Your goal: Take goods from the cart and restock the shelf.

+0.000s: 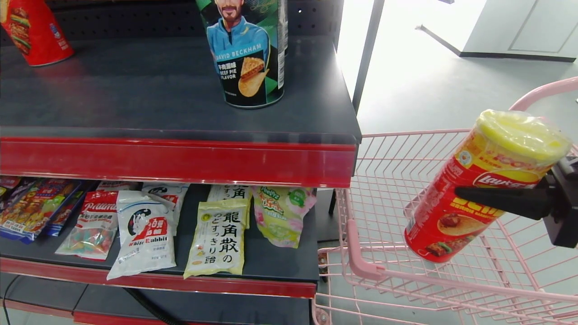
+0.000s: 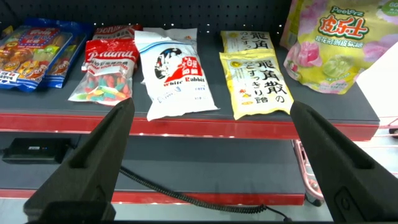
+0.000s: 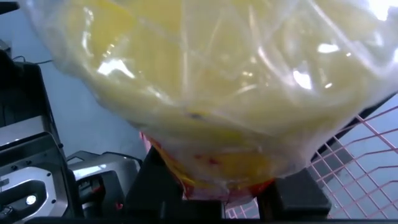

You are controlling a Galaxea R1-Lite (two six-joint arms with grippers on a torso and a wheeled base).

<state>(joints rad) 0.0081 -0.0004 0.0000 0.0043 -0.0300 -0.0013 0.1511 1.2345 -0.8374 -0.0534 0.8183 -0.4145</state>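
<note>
the top shelf [image 1: 135, 90] is already stocked with a black can [image 1: 248, 58] near its right end and a red can [image 1: 36, 29] at the far left. on the right, over the pink cart [image 1: 397, 149], a red chip can [image 1: 447, 225] is held tilted, clamped by the right gripper [image 1: 478, 194]. placing it is judged not yet done. the left gripper [image 2: 211, 106] is spread wide and empty, facing the sweet bags [image 2: 177, 71] on the lower shelf.

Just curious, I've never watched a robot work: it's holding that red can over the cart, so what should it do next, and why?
Probably swing the right gripper leftward toward the top shelf. Its red can hangs tilted above the pink cart, clamped, and the shelf has bare space beside the dark green can.
</note>
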